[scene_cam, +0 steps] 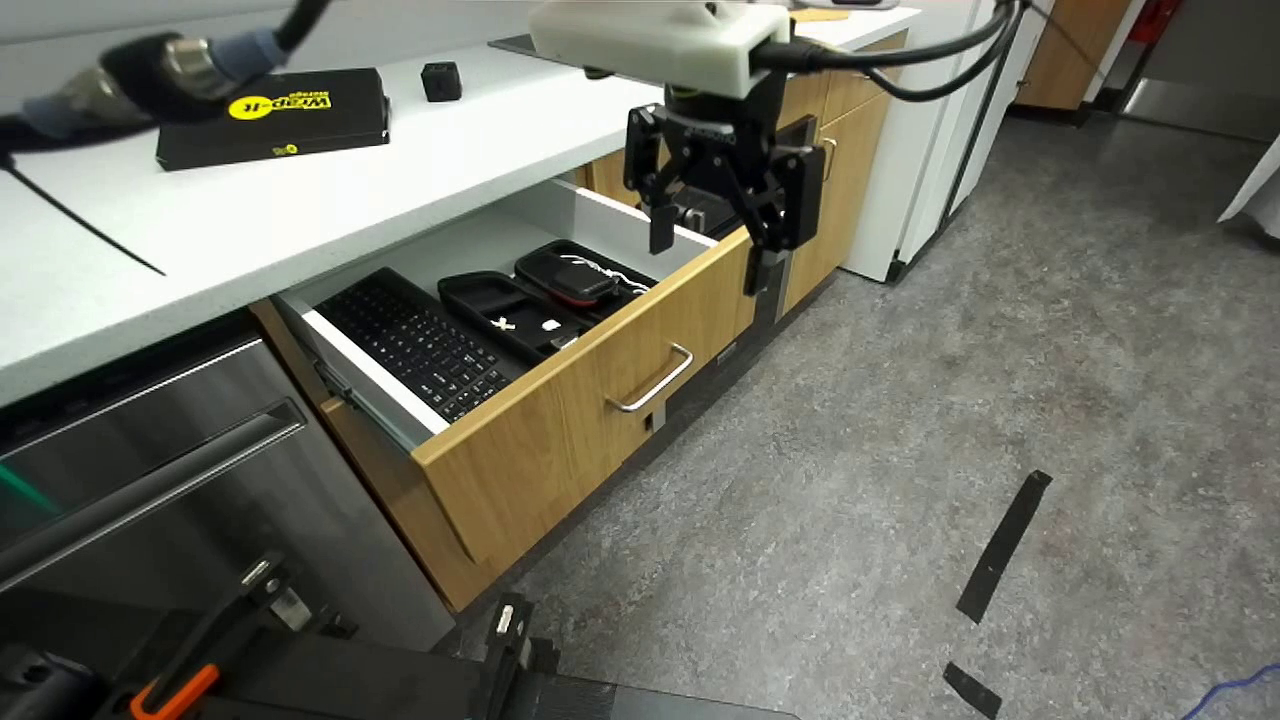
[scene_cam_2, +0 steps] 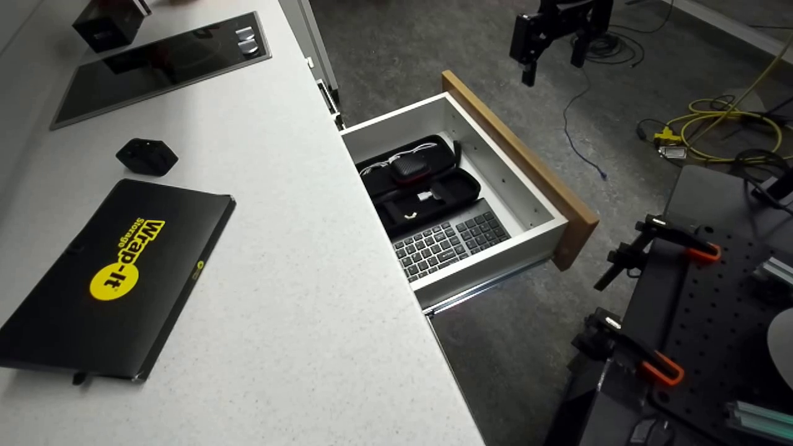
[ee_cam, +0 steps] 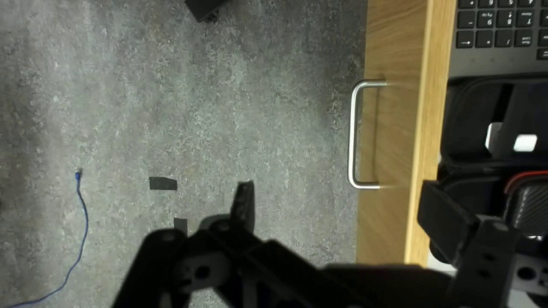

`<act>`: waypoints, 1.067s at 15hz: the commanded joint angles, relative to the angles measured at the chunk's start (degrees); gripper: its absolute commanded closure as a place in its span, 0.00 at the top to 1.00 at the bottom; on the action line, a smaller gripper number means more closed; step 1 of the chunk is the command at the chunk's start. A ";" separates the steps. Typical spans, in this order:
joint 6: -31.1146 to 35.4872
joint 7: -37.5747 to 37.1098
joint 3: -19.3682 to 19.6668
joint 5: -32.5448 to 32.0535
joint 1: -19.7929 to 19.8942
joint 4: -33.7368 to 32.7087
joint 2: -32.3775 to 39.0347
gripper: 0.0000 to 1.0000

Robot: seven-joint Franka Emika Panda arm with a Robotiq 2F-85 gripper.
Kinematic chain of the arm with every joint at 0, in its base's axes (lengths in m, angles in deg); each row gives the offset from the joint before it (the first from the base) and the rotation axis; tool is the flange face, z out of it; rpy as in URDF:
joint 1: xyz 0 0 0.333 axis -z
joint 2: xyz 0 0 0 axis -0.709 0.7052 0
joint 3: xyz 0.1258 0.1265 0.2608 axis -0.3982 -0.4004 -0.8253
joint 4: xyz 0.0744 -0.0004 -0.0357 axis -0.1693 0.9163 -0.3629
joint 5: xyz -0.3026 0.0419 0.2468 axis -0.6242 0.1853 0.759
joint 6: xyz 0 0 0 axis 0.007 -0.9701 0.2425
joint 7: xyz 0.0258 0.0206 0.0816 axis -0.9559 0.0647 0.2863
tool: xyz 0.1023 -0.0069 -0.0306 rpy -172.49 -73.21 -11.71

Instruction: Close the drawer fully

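in an exterior view the drawer [scene_cam: 540, 460] stands well out from under the front edge of the worktop [scene_cam: 450, 150]; the gripper [scene_cam: 712, 250] hangs near its front, fingers spread wide, nothing between them. in the wrist view one finger [ee_cam: 445, 216] overlaps the drawer's top edge and its mate shows against the floor [ee_cam: 257, 107], so the step in hand is probably lining up for the push. to do it well, bring both fingers out past the front, draw them together, lower them beside the handle [ee_cam: 352, 132] without hooking it, then press the face near its middle and drive straight toward the worktop's front edge until the drawer sits home. the keyboard [ee_cam: 490, 26] in the drawer has upside-down key marks, mostly too small to read. in an exterior view the box [scene_cam_2: 118, 279] toward the worktop's back edge reads "wrap-it storage"; a small yellow mark on its side is too tiny to tell.
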 commanded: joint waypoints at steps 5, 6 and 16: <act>0.54 -3.28 0.32 -1.25 -0.68 -1.92 2.59 1.00; 3.10 -6.80 0.65 -2.85 -0.83 -2.62 5.17 1.00; 15.71 -26.01 5.21 -5.36 -5.34 -12.94 28.62 1.00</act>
